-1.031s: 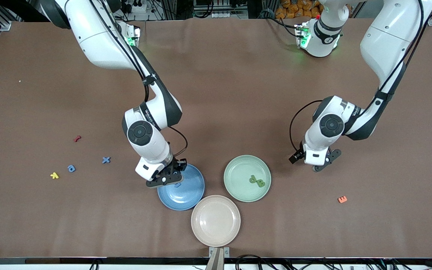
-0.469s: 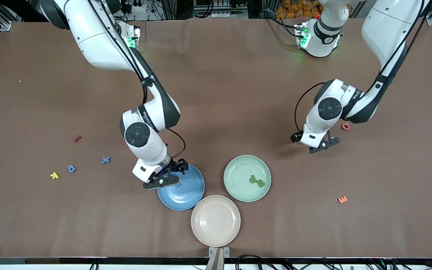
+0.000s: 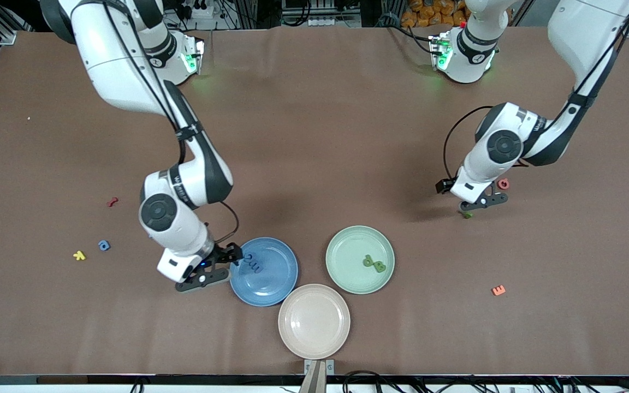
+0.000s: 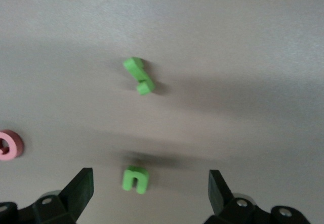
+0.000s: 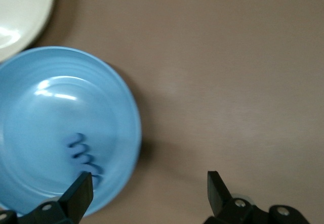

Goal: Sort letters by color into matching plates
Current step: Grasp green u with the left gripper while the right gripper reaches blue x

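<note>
My right gripper point(image 3: 205, 275) is open and empty, over the table beside the rim of the blue plate point(image 3: 276, 284). Blue letters point(image 3: 251, 263) lie in that plate; they also show in the right wrist view point(image 5: 83, 158). My left gripper point(image 3: 481, 202) is open and empty over a small green letter point(image 3: 467, 214). In the left wrist view that letter point(image 4: 135, 178) lies between the open fingers, with a second green letter point(image 4: 139, 76) and a pink letter point(image 4: 7, 145) nearby. The green plate point(image 3: 347, 243) holds two green letters point(image 3: 374, 263). The beige plate point(image 3: 314, 321) holds nothing.
A pink letter point(image 3: 503, 184) lies by the left gripper. An orange letter point(image 3: 498, 290) lies toward the left arm's end. A red letter point(image 3: 112, 202), a blue letter point(image 3: 104, 245) and a yellow letter point(image 3: 79, 255) lie toward the right arm's end.
My right gripper has moved off the blue plate toward the right arm's end, leaving blue letters in it. My left gripper has moved away from the green plate to over a green letter.
</note>
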Controlling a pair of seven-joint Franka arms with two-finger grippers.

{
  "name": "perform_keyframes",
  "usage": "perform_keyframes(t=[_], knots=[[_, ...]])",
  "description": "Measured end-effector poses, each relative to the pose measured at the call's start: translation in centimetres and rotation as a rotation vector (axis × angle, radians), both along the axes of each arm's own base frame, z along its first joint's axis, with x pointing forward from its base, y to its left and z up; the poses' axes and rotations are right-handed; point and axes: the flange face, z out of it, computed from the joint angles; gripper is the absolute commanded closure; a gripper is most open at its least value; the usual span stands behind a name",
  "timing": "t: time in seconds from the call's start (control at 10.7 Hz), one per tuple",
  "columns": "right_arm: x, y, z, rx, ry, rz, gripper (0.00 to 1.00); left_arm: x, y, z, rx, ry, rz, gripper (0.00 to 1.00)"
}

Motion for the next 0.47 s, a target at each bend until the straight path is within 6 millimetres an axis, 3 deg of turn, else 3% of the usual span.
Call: perform_keyframes(t=[0.19,0.47], knots=[[1.3,-4.5,-0.1,-0.022,0.003,0.048,0.00,-0.7,1.3,-0.3,-0.054,-0.031,-0.016,0.00],[2.9,-12.6,-0.4,-0.044,0.011,0.051,0.00,-3.0,0.3,-1.7,-0.086,-0.028,-0.040,0.00]])
